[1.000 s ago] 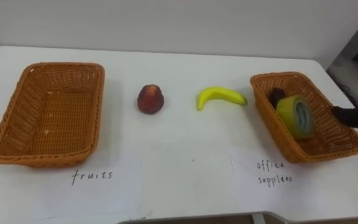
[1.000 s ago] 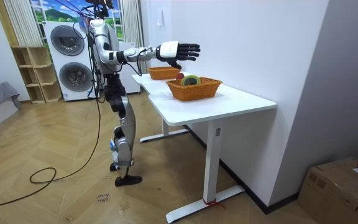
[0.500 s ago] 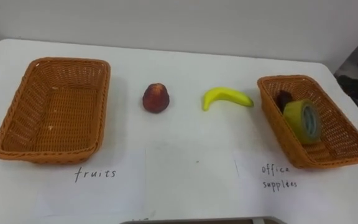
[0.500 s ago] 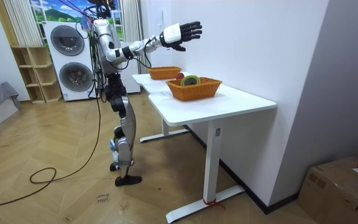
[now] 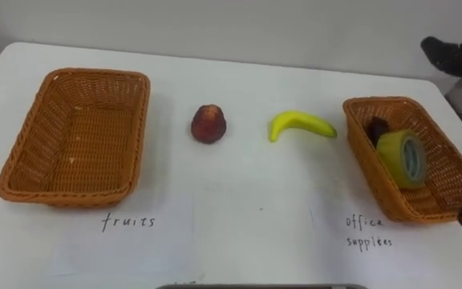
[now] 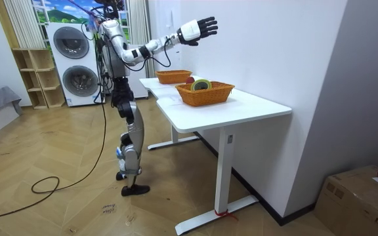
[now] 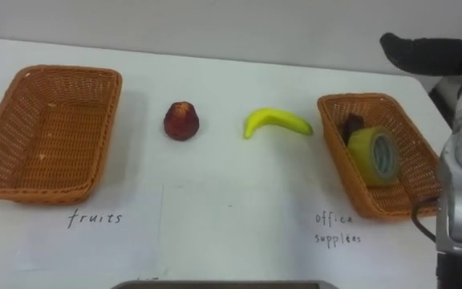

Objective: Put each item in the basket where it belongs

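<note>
Right hand (image 6: 199,27): raised high, above and beyond the table (image 5: 239,217), arm stretched up and forward. The fingers are straight and spread apart, and the hand holds nothing. In the eye views its dark fingers (image 5: 455,58) show at the far right, past the table's far right corner.

Stance: I stand upright at the table's long edge, on the room view's left of it, facing the table.

Left basket (image 5: 139,136): sits on the left part of the table, long side running near to far. I see nothing inside it. A handwritten label (image 5: 129,221) lies on the table just near of it.

Right basket (image 5: 358,148): sits at the right end of the table, well apart from the left basket. It holds a yellow-green tape roll (image 5: 403,159), standing on edge and leaning against the right wall, hole facing right and near. A small dark item (image 5: 378,128) lies in the far left part, just beside the tape; I cannot tell what it is. A second label (image 5: 367,231) lies near of this basket.

Fruit: both pieces lie on the bare table between the baskets. The red fruit (image 5: 208,124) sits right of the left basket, near it but apart. The banana (image 5: 299,124) lies right of the red fruit, its right tip just short of the right basket's left wall. Neither piece touches a basket or the hand.
</note>
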Motion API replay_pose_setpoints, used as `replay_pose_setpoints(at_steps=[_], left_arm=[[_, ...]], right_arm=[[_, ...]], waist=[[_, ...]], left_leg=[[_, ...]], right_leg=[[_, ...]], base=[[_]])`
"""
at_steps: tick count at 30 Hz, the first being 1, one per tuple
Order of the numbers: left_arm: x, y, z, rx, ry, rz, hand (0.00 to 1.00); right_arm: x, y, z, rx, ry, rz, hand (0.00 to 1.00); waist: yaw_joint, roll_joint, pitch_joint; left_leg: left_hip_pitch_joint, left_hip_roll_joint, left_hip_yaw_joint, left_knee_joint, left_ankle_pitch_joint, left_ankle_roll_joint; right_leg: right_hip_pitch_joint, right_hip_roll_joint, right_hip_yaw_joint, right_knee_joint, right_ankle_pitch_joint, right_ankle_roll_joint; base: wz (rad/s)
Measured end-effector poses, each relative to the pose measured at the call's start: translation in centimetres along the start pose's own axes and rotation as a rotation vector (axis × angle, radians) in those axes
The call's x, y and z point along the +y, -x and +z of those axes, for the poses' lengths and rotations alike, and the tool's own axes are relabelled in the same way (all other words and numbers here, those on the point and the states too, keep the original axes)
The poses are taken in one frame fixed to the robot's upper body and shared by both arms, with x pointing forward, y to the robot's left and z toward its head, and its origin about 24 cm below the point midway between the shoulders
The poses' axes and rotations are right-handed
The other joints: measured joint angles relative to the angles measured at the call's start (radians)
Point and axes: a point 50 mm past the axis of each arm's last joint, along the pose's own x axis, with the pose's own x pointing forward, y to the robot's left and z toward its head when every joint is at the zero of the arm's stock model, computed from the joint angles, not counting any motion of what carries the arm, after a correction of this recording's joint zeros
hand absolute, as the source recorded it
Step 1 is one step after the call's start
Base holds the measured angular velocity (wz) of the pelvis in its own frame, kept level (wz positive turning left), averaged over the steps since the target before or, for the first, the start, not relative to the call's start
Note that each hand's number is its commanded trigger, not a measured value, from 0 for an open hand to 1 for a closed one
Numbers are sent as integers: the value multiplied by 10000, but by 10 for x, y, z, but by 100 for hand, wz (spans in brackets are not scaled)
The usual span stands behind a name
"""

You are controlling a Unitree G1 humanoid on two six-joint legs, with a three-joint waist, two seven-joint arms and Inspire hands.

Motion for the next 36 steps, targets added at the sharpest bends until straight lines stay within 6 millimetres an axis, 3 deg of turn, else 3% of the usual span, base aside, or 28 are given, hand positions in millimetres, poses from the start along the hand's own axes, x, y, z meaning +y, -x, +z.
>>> replay_pose_setpoints(at_steps=[8,10,12,15,24,30,36], left_arm=[[1,2,-11,259,24,-41,0],[5,1,-11,274,-23,44,0],[7,1,-12,298,-50,118,0],[10,1,-9,219,-124,194,0],[12,-2,13,-305,-294,213,0],[10,-3,21,-456,-189,242,0],[13,-4,32,-787,-409,343,0]], right_arm=[[20,2,-6,203,332,1061,0],[28,4,-13,481,479,1518,0],[34,5,-20,770,579,1833,0],[42,2,-26,1020,782,2070,0],[59,-10,-29,1113,1325,2906,0],[69,-8,-43,1637,1944,3850,0],[68,-11,-57,2075,3342,4507,0]], waist=[[486,-79,29],[623,-281,32],[754,-399,-42],[794,-591,-31],[979,-398,92],[1067,-352,73],[1306,-467,66]], left_leg=[[-22,0,-172,39,2,-3],[-115,10,-268,59,3,-9],[-248,16,-283,88,9,-20],[-507,-7,-375,287,8,-17],[-1284,-4,-418,636,1,4],[-1661,2,-542,738,5,0],[-1817,6,-545,745,9,0]], right_leg=[[78,-29,-271,3,0,0],[64,-29,-380,-7,1,-2],[-40,-26,-406,-15,14,-23],[-185,-38,-428,-26,36,-41],[-711,-51,-528,-160,213,-69],[-1066,-51,-575,-158,216,-74],[-1236,-61,-630,-161,217,-75]], base=[[8],[13],[8],[9],[1],[2],[1]])
